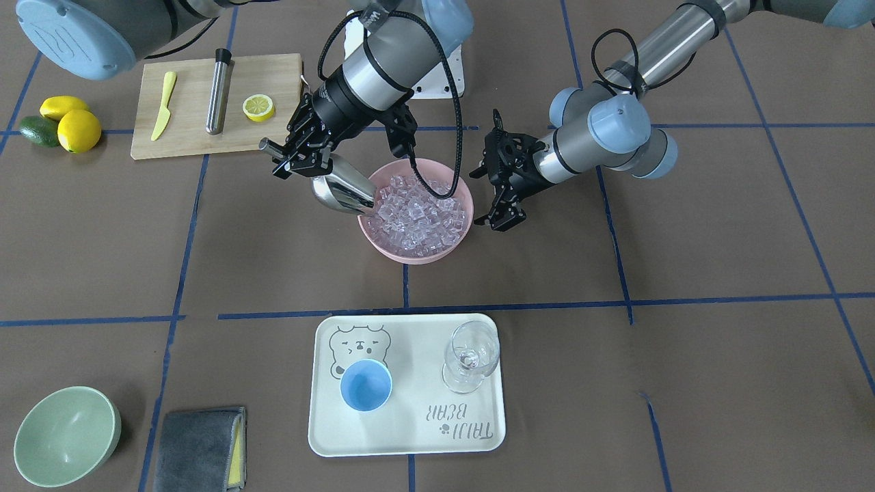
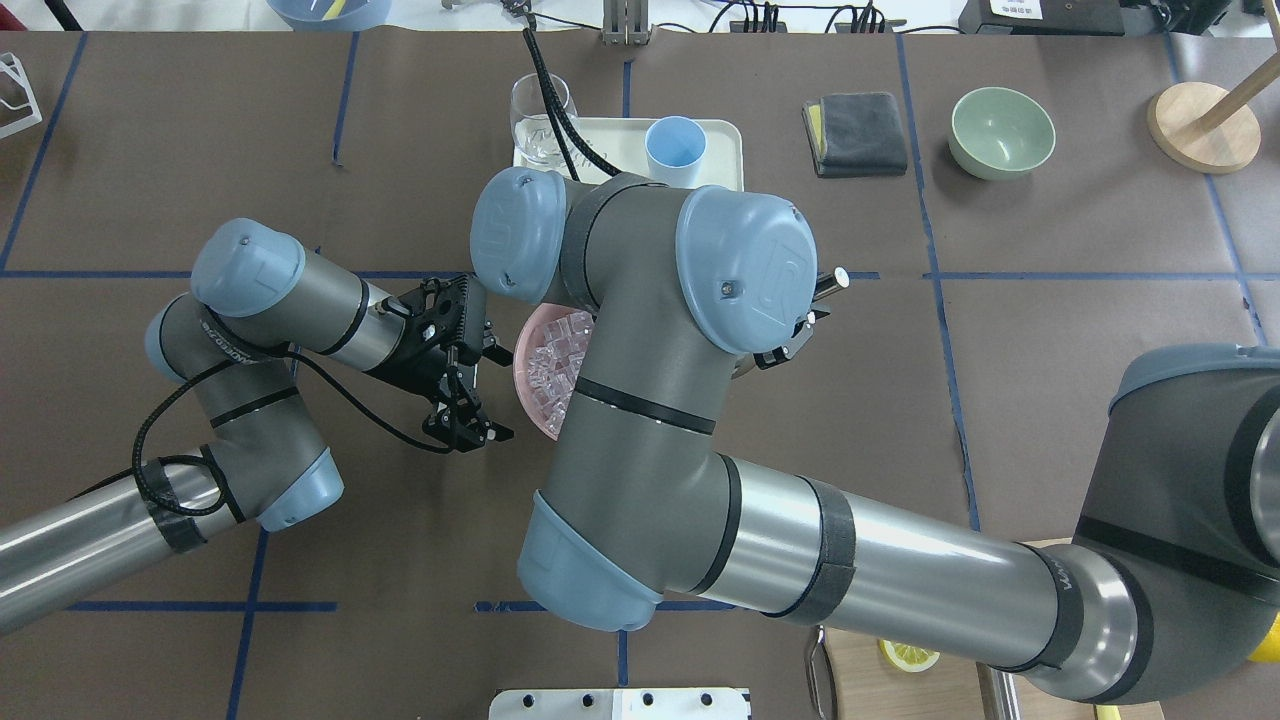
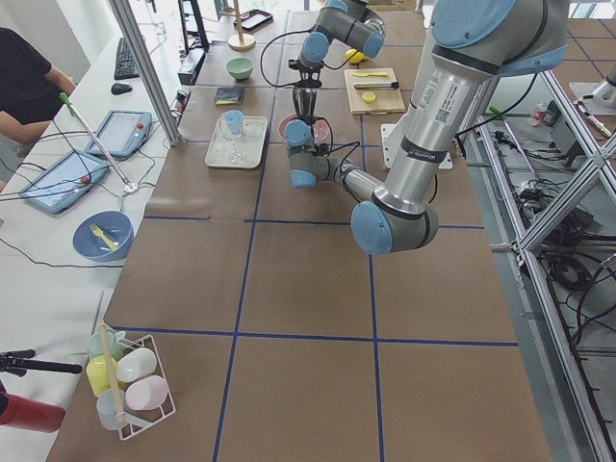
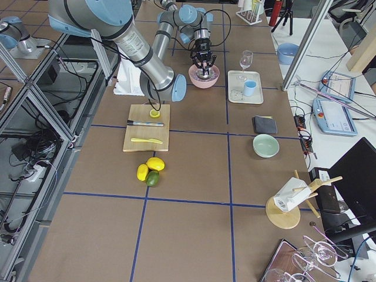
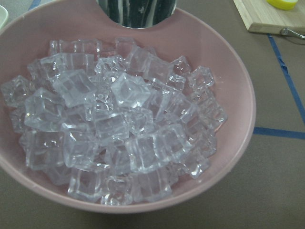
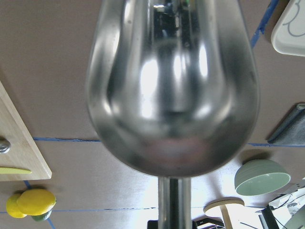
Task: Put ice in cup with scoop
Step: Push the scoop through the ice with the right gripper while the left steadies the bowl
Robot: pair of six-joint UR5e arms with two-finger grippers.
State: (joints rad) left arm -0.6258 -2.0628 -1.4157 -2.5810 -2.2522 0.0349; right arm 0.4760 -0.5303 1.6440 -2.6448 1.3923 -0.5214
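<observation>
The ice (image 1: pixel 418 212) fills a pink bowl (image 1: pixel 410 256) at mid-table; it also fills the left wrist view (image 5: pixel 119 133). My right gripper (image 1: pixel 301 156) is shut on the handle of the steel scoop (image 1: pixel 342 191). The scoop is tilted, with its mouth at the bowl's rim and above the ice. The right wrist view shows the scoop's hollow inside. My left gripper (image 1: pixel 484 198) is open and empty beside the bowl on its other side. The light-blue cup (image 1: pixel 366 385) stands empty on a cream tray (image 1: pixel 410 437), apart from both grippers.
A clear wine glass (image 1: pixel 470 355) stands on the tray next to the cup. A wooden board (image 1: pixel 191 140) holds a steel cylinder (image 1: pixel 219 90), a yellow knife and a lemon half. Lemons (image 1: pixel 78 130), a green bowl (image 1: pixel 65 434) and a grey cloth (image 1: pixel 198 449) lie around.
</observation>
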